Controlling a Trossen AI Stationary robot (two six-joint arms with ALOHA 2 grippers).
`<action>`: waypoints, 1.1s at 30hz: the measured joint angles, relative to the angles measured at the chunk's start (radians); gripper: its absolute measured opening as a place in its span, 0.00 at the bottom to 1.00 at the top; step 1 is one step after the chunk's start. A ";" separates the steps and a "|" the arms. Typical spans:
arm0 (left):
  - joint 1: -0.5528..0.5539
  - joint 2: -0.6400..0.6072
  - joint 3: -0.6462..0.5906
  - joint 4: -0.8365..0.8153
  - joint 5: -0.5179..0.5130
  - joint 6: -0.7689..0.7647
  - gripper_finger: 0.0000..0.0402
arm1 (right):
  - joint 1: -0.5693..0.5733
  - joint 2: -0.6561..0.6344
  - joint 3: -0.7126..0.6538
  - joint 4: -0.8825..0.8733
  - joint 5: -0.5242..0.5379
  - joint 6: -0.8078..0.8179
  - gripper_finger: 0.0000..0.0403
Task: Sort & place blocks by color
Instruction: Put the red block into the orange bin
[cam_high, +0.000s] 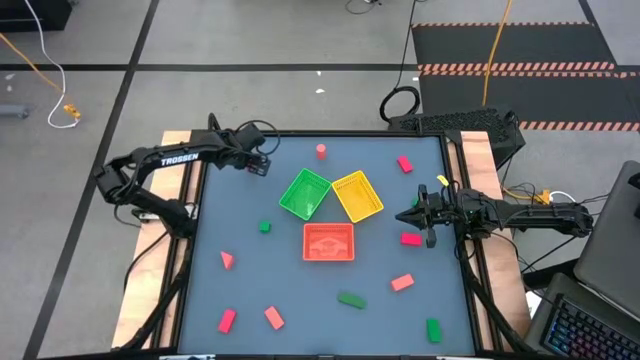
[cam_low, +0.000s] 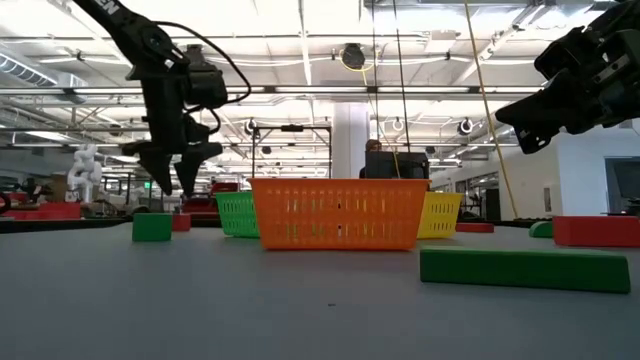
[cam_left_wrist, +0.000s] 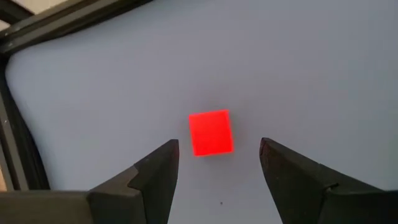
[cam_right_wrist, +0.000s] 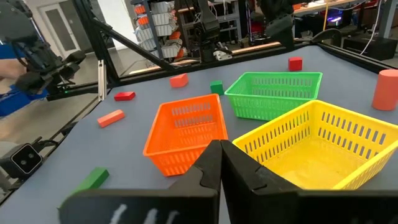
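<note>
My left gripper (cam_high: 262, 168) hovers open above the table's far left corner, pointing steeply down. In the left wrist view its fingers (cam_left_wrist: 163, 163) stand on either side of a small red cube (cam_left_wrist: 211, 132), which lies flat on the table and touches neither finger. The low view shows the gripper (cam_low: 176, 183) above that cube (cam_low: 181, 222). My right gripper (cam_high: 415, 217) waits shut at the table's right edge, level, touching nothing. The green (cam_high: 305, 193), yellow (cam_high: 357, 196) and red (cam_high: 329, 242) trays stand mid-table. Blocks lie scattered around them.
Loose blocks: a red cylinder (cam_high: 321, 151) and red brick (cam_high: 404, 164) at the far side, a green cube (cam_high: 264, 227) and pink wedge (cam_high: 227, 260) on the left, a red brick (cam_high: 410, 239) near my right gripper, and several red, salmon and green pieces along the near edge.
</note>
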 joint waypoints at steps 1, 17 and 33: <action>0.000 0.000 0.000 0.010 0.000 0.006 0.56 | 0.000 0.000 0.000 0.000 0.000 0.000 0.00; -0.019 0.000 0.000 0.024 -0.001 0.020 0.56 | 0.000 0.000 0.000 0.000 0.000 0.000 0.00; -0.024 0.000 0.000 0.050 -0.005 0.009 0.56 | 0.000 0.000 0.000 0.193 -0.001 0.171 0.00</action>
